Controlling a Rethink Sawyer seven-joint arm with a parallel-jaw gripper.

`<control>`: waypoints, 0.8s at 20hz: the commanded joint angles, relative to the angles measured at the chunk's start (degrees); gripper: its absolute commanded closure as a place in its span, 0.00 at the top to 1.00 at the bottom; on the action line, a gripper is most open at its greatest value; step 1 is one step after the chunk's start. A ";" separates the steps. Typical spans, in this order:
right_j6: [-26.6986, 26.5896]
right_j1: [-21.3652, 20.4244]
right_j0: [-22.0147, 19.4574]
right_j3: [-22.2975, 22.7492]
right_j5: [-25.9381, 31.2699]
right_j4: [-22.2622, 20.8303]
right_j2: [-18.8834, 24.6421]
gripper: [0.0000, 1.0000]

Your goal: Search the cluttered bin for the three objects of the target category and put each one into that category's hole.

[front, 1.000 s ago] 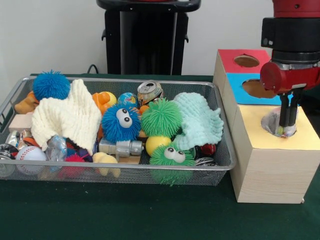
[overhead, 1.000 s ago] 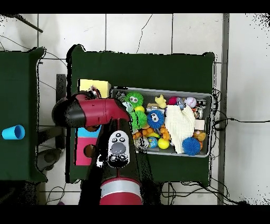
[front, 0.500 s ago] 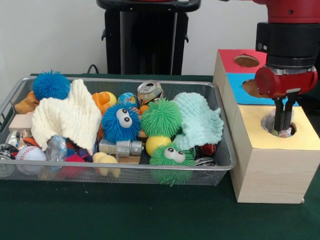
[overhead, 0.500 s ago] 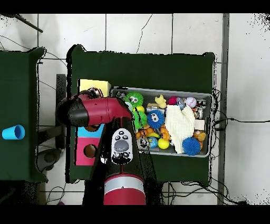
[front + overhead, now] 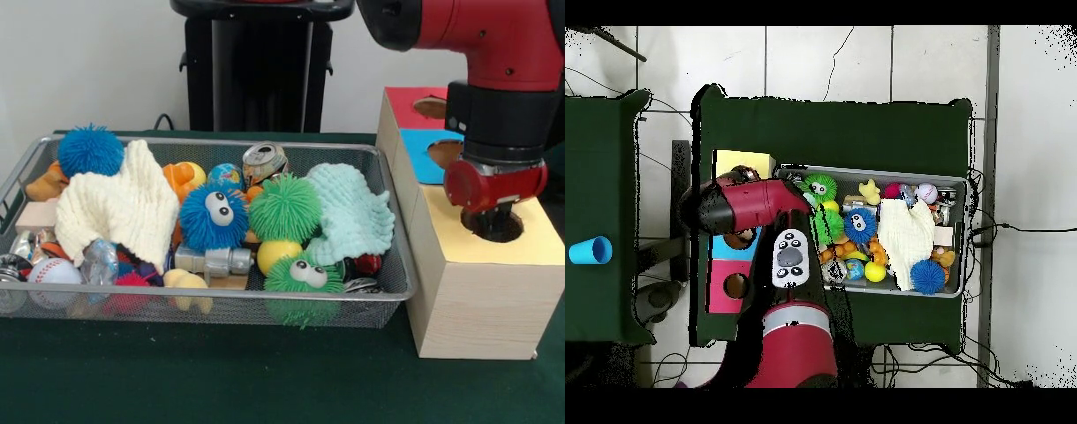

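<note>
Fingers [image 5: 495,221] sit down inside the yellow hole [image 5: 516,231], state hidden, clear of the wire bin [image 5: 395,256].

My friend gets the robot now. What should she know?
Gripper: down at the hole in the box's yellow top; its fingers are hidden, so open or shut can't be told.
Bin: full of toys, among them a blue fuzzy ball with eyes, a green fuzzy ball, a crushed can and two knit cloths.
Done: nothing shows in the yellow hole, so how many are in can't be told.
Left: lift the arm, then search the bin for more of that kind.
</note>
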 commanded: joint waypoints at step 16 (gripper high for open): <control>0.88 -2.97 -4.22 3.93 3.75 -3.07 7.31 0.00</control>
